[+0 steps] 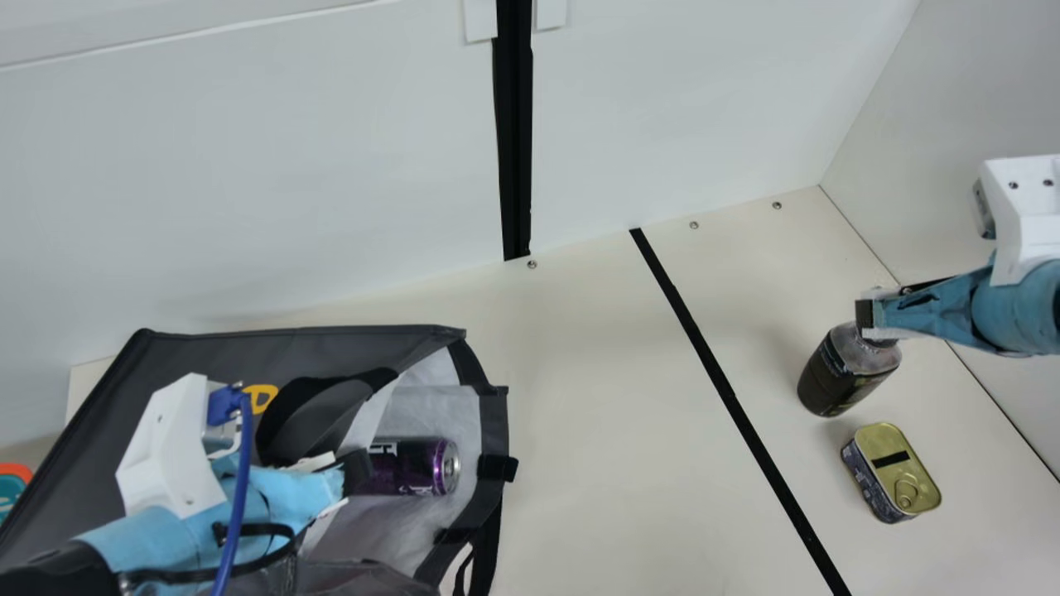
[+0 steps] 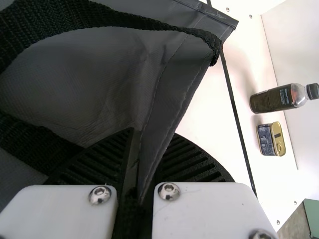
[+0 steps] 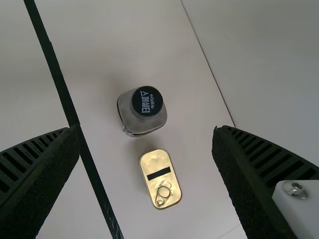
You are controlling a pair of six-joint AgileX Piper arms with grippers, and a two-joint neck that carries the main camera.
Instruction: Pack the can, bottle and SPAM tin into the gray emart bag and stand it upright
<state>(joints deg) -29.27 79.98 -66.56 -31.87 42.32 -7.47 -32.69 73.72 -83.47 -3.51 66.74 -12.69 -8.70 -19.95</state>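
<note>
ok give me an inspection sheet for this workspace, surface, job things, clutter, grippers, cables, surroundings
surface: cream table, black stripe across it
can: on its side inside the bag's mouth
bag: lying down, not upright
bottle: standing on the table, outside the bag
tin: flat beside the bottle, ring-pull lid up
clutter: orange and teal item at main view's left edge
left gripper: closed on the bag's edge
right gripper: open over the bottle, holding nothing
cables: blue cable along left arm
surroundings: pale walls behind and at the right; black vertical strip on the back one
spills: nothing seen
</note>
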